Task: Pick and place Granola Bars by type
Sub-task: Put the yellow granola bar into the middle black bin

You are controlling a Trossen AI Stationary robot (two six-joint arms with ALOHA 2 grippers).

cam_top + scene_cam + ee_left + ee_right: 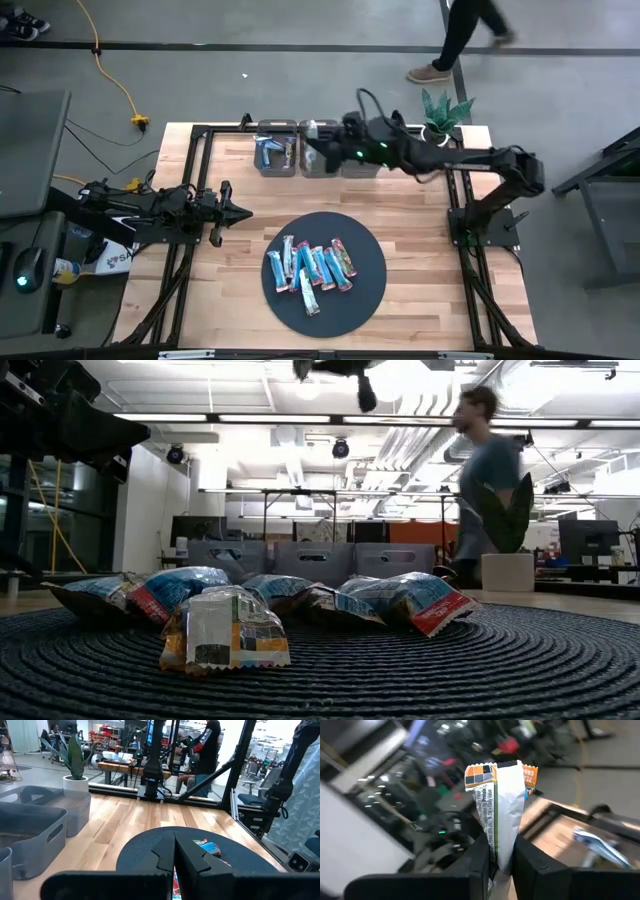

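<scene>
We see the right hand [500, 851] clenched on one granola bar [502, 805], gripped by its end so it stands upright, over the grey bins [300, 158] at the back of the surface, likely ready to drop by type. Remaining bars [310, 267] lie heaped on the dark round mat [365, 290]. Left hand [240, 212] waits beside the mat, fingers closed, empty.
</scene>
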